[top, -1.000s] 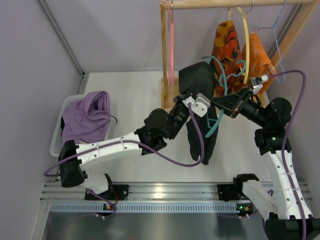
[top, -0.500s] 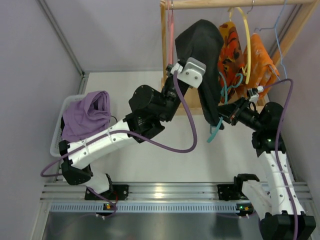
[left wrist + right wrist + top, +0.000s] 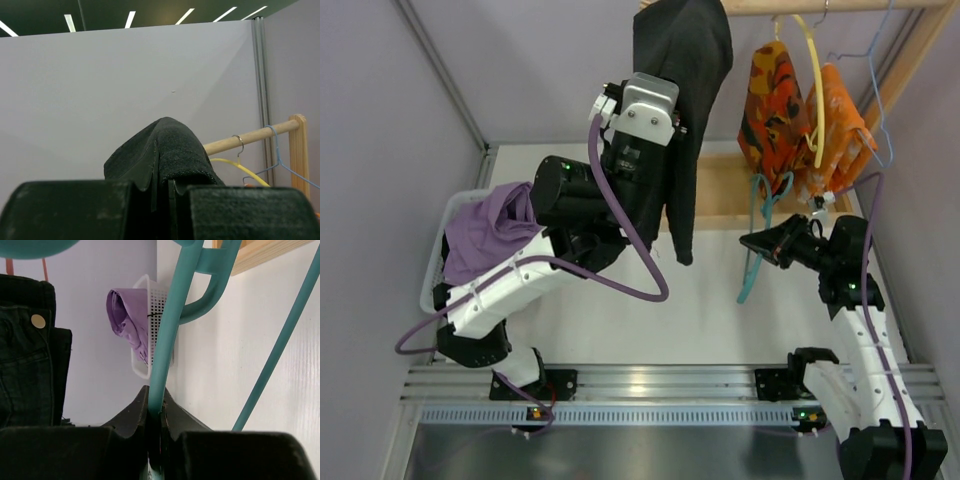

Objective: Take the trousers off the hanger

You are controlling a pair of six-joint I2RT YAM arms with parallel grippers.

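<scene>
The black trousers [image 3: 685,90] hang free in the air, apart from the teal hanger [image 3: 750,275]. My left gripper [image 3: 665,45] is raised high near the rail, shut on their upper fold; in the left wrist view the dark cloth [image 3: 172,150] bulges out from between the closed jaws of that gripper [image 3: 162,187]. My right gripper [image 3: 752,243] is low at the right, shut on the bare hanger, whose teal bar [image 3: 170,330] runs up from that gripper [image 3: 155,407]. The trousers' waistband and button [image 3: 30,340] show at the left of the right wrist view.
A wooden rack [image 3: 820,8] at the back right carries orange garments [image 3: 780,100] on a yellow hanger [image 3: 813,90] and a blue wire hanger [image 3: 875,80]. A white basket [image 3: 432,285] at the left holds purple cloth [image 3: 495,230]. The rack's wooden base [image 3: 720,200] lies on the table.
My left arm has swung up and to the left, pulling the trousers off the teal hanger. The right gripper has drawn the bare hanger down.
</scene>
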